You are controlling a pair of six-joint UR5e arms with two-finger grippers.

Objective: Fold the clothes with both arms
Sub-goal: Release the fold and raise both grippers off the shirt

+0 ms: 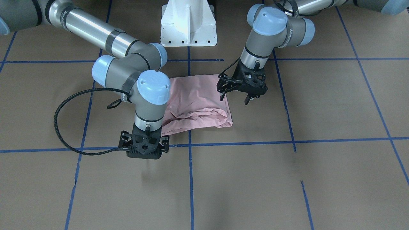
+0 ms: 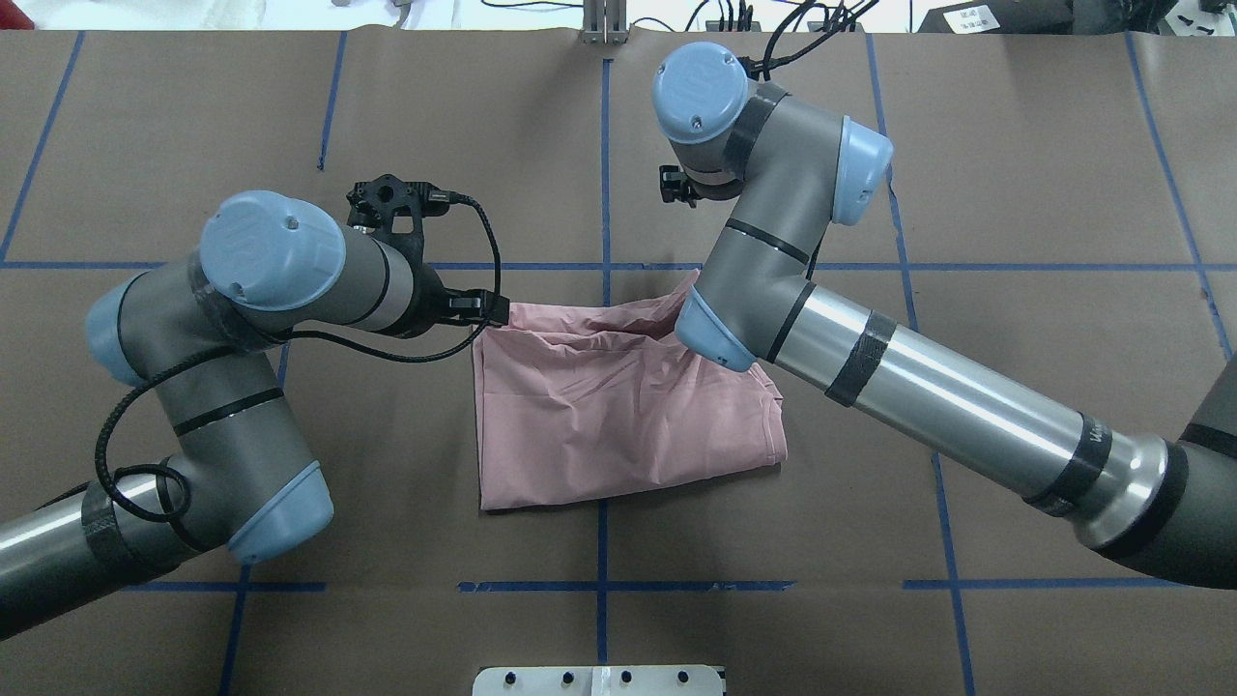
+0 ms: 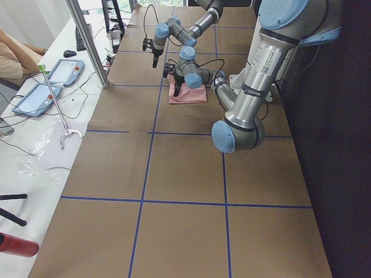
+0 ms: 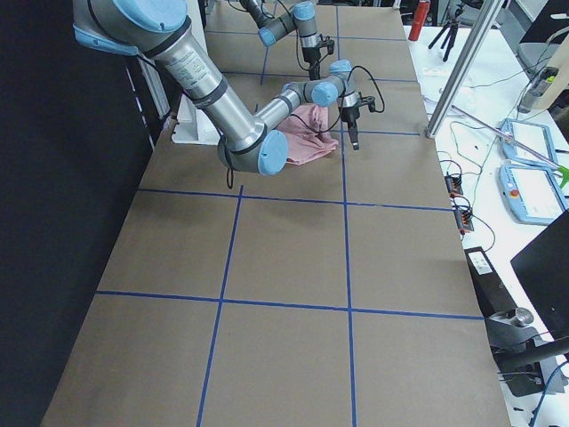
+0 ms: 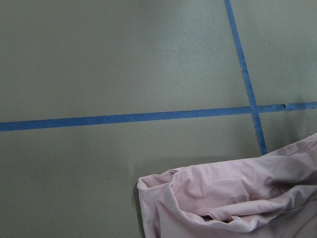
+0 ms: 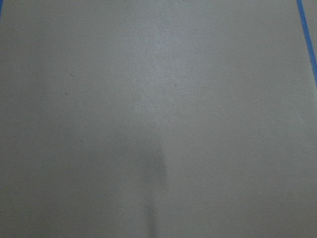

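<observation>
a brown table (image 1: 319, 179) gridded with blue tape (image 1: 335, 140) fills the frame, with a rumpled pink t-shirt (image 1: 195, 102) lying at its centre. my left gripper (image 1: 234, 96), right of centre, hangs wide open and empty by the shirt's right edge. my right gripper (image 1: 143, 149), at the shirt's lower left, points down, and i cannot tell how far it is spread.

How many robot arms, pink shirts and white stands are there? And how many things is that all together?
robot arms: 2, the left arm and the right arm
pink t-shirt: 1
white stand: 1
total: 4
</observation>
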